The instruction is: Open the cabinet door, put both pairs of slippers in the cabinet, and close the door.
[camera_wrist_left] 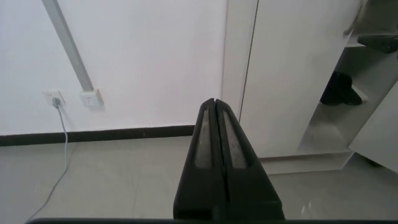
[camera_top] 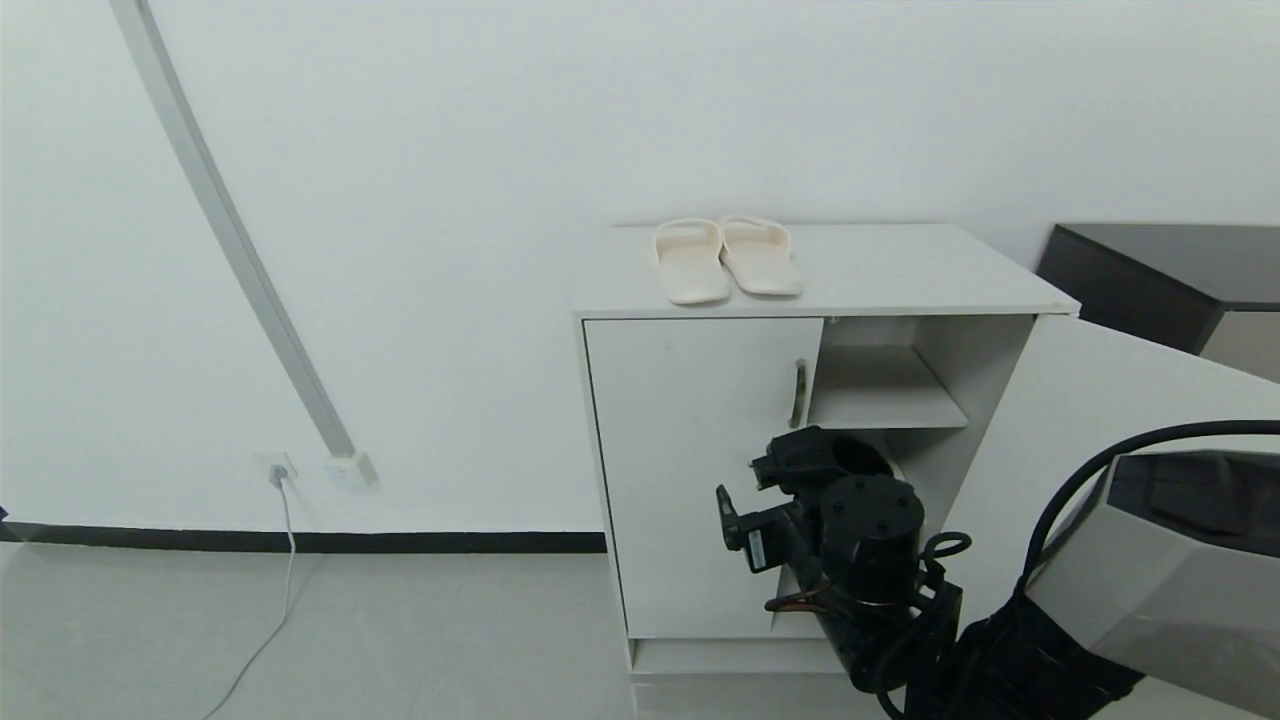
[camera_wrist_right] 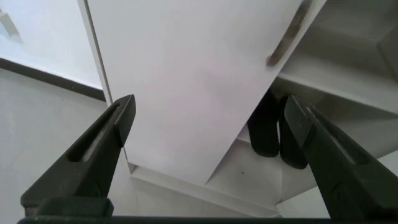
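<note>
A white cabinet [camera_top: 840,270] stands against the wall with its left door [camera_top: 700,470] closed and its right door [camera_top: 1100,420] swung open. A pair of cream slippers [camera_top: 725,258] lies on its top. A pair of black slippers [camera_wrist_right: 277,134] stands on the cabinet's lower shelf behind the closed door's edge, also seen in the left wrist view [camera_wrist_left: 339,90]. My right gripper [camera_wrist_right: 210,106] is open and empty, low in front of the opening [camera_top: 800,460], just under the left door's handle [camera_top: 798,392]. My left gripper [camera_wrist_left: 216,109] is shut and empty, low over the floor left of the cabinet.
Inner shelves divide the open side. A dark table [camera_top: 1170,270] stands to the right behind the open door. A wall socket with a cable [camera_top: 280,470] and a slanted cable duct [camera_top: 230,230] are on the left. Open floor [camera_top: 400,640] lies left of the cabinet.
</note>
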